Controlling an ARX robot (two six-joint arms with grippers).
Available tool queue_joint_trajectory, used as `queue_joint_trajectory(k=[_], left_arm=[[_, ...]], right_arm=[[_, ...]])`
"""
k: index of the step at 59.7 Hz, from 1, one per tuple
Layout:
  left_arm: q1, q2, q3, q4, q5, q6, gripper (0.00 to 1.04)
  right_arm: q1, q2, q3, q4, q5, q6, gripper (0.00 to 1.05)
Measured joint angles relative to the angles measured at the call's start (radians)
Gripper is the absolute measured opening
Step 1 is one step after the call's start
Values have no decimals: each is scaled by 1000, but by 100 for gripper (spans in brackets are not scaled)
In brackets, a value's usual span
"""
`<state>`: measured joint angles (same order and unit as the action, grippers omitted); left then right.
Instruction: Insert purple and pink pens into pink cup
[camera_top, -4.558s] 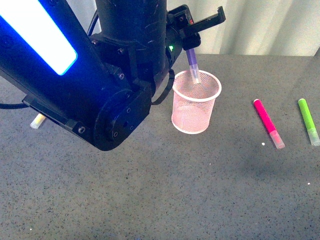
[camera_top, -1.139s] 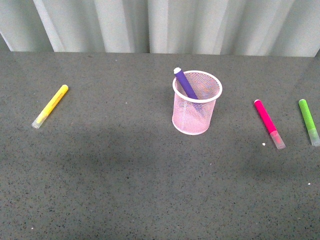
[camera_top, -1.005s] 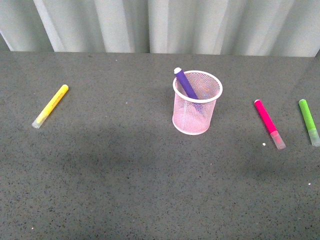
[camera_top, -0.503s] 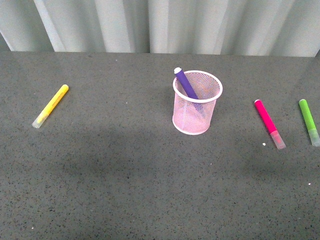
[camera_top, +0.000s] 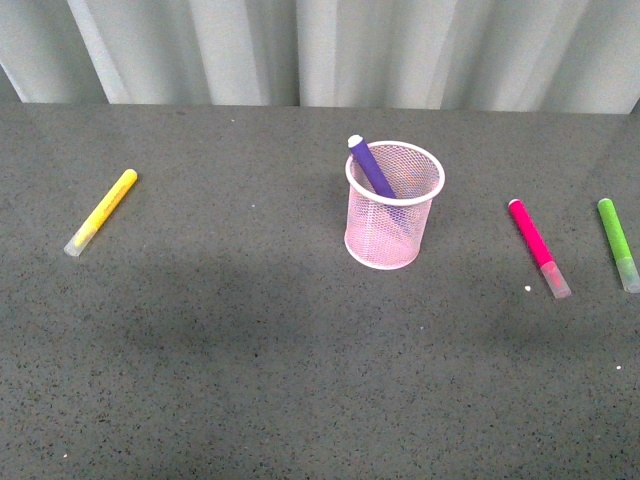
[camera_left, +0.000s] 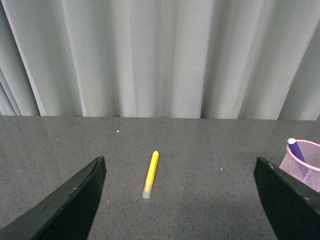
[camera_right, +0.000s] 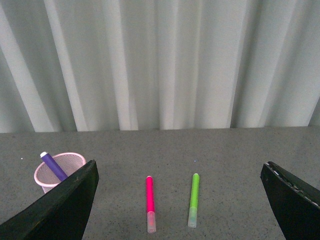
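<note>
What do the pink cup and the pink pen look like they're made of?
The pink cup looks like painted wire mesh, probably metal: the purple pen shows through its wall. The pink pen looks like plastic, with an opaque barrel and translucent cap.

The worktop (camera_top: 250, 350) is seen as dark grey, finely speckled and matt, with a faint sheen at its far edge, and the curtain (camera_top: 320, 50) behind it is shown as pale, pleated cloth. The pink cup (camera_top: 385, 235) is made of fine wire mesh with a smooth solid rim. The purple pen (camera_top: 372, 168), pink pen (camera_top: 535, 243), yellow marker (camera_top: 101, 210) and green marker (camera_top: 616, 240) are shown as smooth plastic, the last three with translucent caps.
</note>
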<state>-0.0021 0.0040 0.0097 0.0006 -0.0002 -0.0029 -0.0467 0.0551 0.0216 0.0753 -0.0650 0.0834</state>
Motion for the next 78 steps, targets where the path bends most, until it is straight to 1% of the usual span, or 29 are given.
queue_joint_trajectory(k=[1,2,3,4,5,7,8,10,13,15,18,21,30,32,35,41,43,46,52,59,67,78], left_arm=[[0,0,0,0,0,0,95],[0,0,0,0,0,0,98],[0,0,0,0,0,0,99],[0,0,0,0,0,1,100],[0,0,0,0,0,1,99],[0,0,0,0,0,0,98],[0,0,0,0,0,1,98],[0,0,0,0,0,1,98],[0,0,0,0,0,1,98],[0,0,0,0,0,1,98],[0,0,0,0,0,1,98],[0,0,0,0,0,1,98],[0,0,0,0,0,1,98],[0,0,0,0,0,1,98],[0,0,0,0,0,1,98],[0,0,0,0,0,1,98],[0,0,0,0,0,1,98],[0,0,0,0,0,1,98],[0,0,0,0,0,1,98],[0,0,0,0,0,1,98],[0,0,0,0,0,1,98],[0,0,0,0,0,1,98]], right_arm=[[-37,51,1,62,-39,37,98],[-51,71,2,84,-50,52,98],[-81,119,3,135,-74,64,98],[-112,172,5,188,-91,79,98],[-127,201,7,216,-98,81,98],[-182,323,22,327,-128,92,98],[-194,354,27,355,-135,93,98],[-238,480,57,460,-157,97,98],[-268,635,108,565,-166,92,98],[-278,722,144,607,-169,78,98],[-287,863,214,628,-161,52,98],[-292,1001,292,603,-163,24,98],[-284,1339,534,419,-132,-51,98],[-269,1418,599,365,-108,-76,98],[-254,1490,663,303,-115,-102,98],[-210,1635,784,164,-92,-159,98],[-183,1701,832,92,-95,-185,98],[-147,1767,869,24,-90,-205,98],[-97,1837,895,-22,-65,-224,98],[-60,1887,922,-37,-57,-234,98],[-41,1916,956,-45,-36,-236,98],[-36,1939,1010,-69,-41,-229,98]])
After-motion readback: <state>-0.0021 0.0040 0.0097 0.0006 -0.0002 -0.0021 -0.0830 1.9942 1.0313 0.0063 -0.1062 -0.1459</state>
